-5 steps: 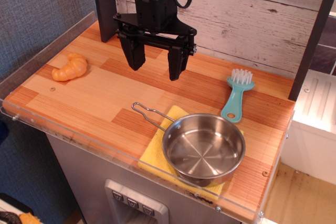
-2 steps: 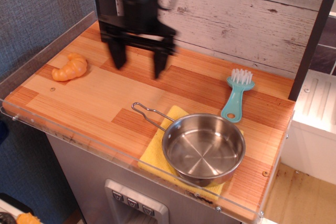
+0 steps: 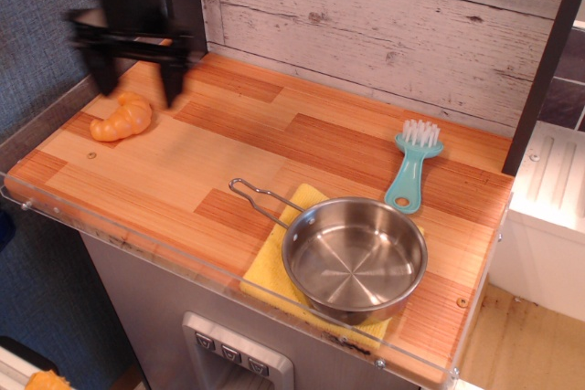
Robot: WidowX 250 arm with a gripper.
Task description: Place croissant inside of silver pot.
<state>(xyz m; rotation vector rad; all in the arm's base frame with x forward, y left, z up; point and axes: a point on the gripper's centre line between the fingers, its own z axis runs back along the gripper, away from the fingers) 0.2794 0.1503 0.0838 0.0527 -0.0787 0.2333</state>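
Observation:
The orange croissant (image 3: 122,120) lies on the wooden table at the far left. My black gripper (image 3: 137,89) hangs open just above and behind it, fingers spread to either side, blurred by motion and holding nothing. The silver pot (image 3: 355,258) stands empty at the front right on a yellow cloth (image 3: 274,271), its wire handle pointing left.
A teal brush (image 3: 412,166) lies to the right, behind the pot. A dark post stands at the back left and a wooden plank wall runs behind the table (image 3: 210,162). A clear acrylic rim edges the table's front and left sides.
My gripper has swept left from the middle of the table to just above the croissant, staying open. The croissant, pot and brush have not moved.

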